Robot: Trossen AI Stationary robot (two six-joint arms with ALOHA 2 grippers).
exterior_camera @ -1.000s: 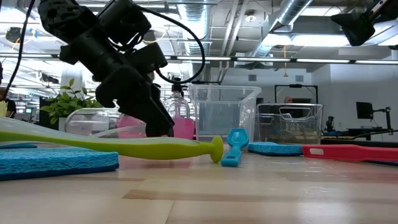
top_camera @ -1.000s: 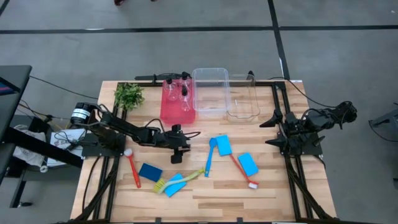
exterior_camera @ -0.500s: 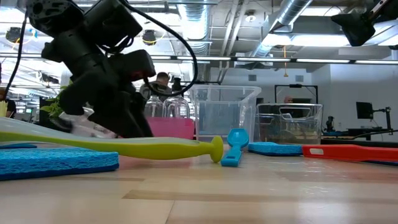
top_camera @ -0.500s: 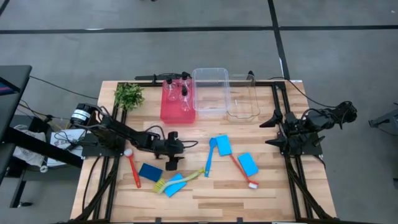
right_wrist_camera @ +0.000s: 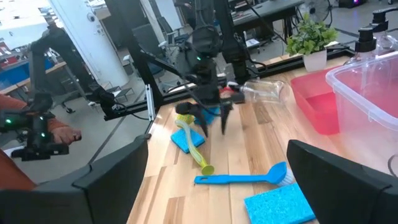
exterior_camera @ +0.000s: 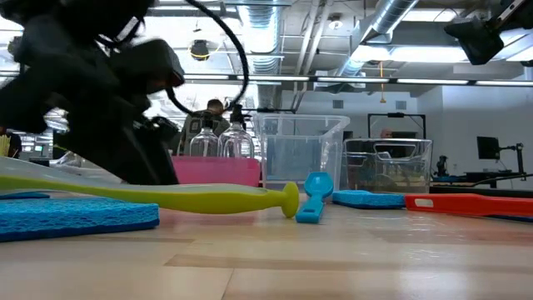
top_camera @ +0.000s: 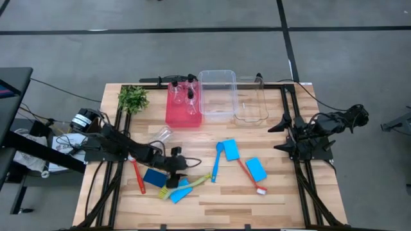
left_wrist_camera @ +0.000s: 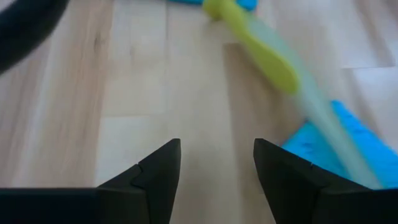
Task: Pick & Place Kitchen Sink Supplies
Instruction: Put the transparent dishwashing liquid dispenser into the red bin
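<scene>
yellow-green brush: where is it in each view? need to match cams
High: yellow-green brush, front centre, lying over a blue sponge.
Low: long handle across the left foreground.
Left wrist: blurred, ahead of the open left gripper.
Right wrist: under the left arm.
Shared landmark: red tray.

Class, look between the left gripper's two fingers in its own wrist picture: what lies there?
Only bare wooden table. The left gripper is open and empty; the yellow-green brush lies off to one side across a blue sponge.
</scene>
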